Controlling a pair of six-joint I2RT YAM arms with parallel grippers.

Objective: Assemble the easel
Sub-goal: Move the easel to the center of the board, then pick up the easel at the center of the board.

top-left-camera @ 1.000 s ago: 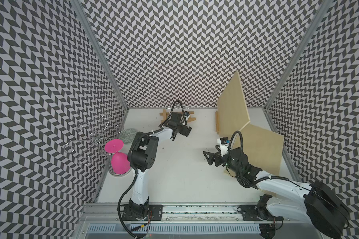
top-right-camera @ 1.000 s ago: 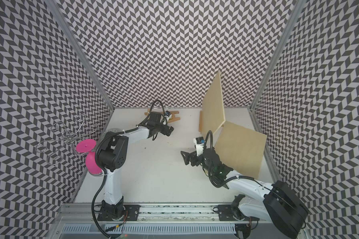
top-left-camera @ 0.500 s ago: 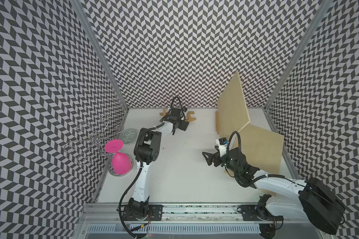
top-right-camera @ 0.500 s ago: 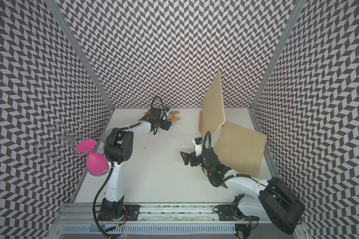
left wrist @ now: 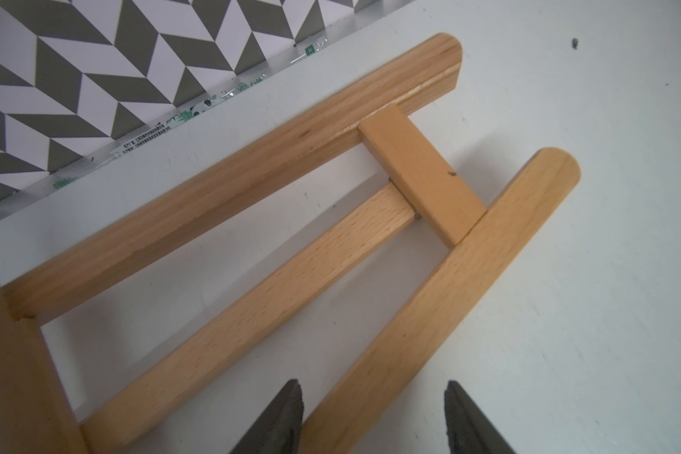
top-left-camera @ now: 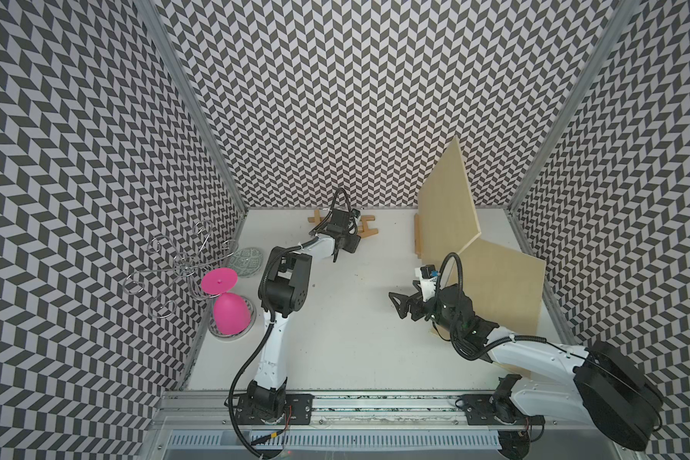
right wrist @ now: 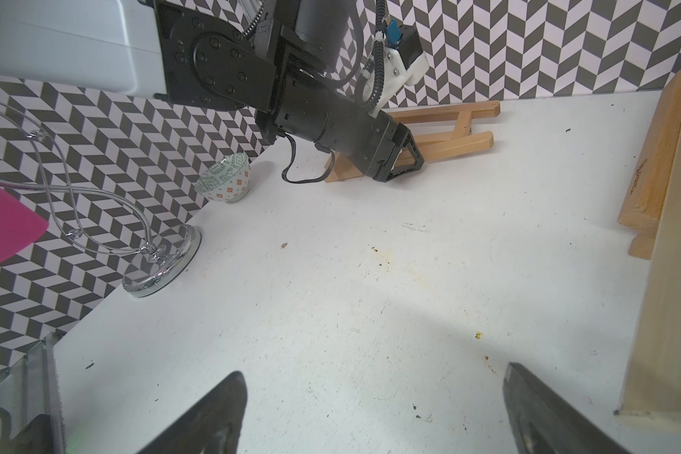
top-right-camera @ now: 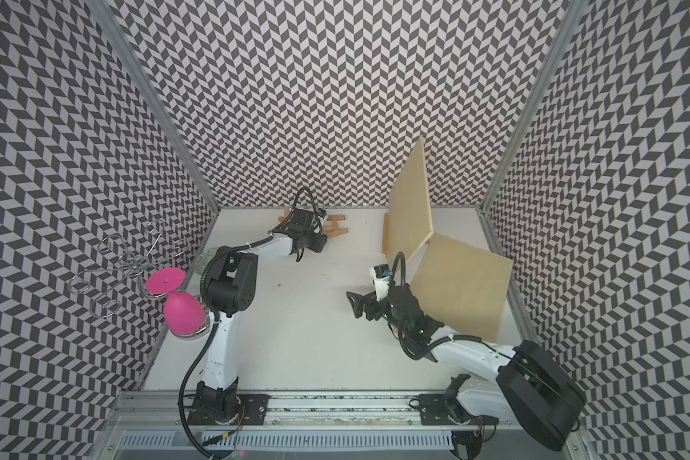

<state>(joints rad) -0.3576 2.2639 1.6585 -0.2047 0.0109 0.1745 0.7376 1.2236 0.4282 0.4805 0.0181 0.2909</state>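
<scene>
The easel frame (left wrist: 221, 220) is laid flat on the table (left wrist: 586, 275) by the back wall (left wrist: 95, 78), with one outer leg (left wrist: 449, 283) passed between the fingers (left wrist: 288, 412) of the left gripper (left wrist: 372, 397). These are half spread, one just beside the leg and one apart from it, so nothing is pinched yet. The straddle is judged to prepare a lift. The right gripper (right wrist: 374, 397) is held fully spread over bare table with nothing between its fingers, presumably free for support.

You have nothing legible to work from. The clear strip (left wrist: 154, 133) along the tabletop's (left wrist: 567, 275) far edge carries small black print and green marks, too fine to read. The dark scrawl on the wooden batten (right wrist: 653, 165) is unreadable too.
</scene>
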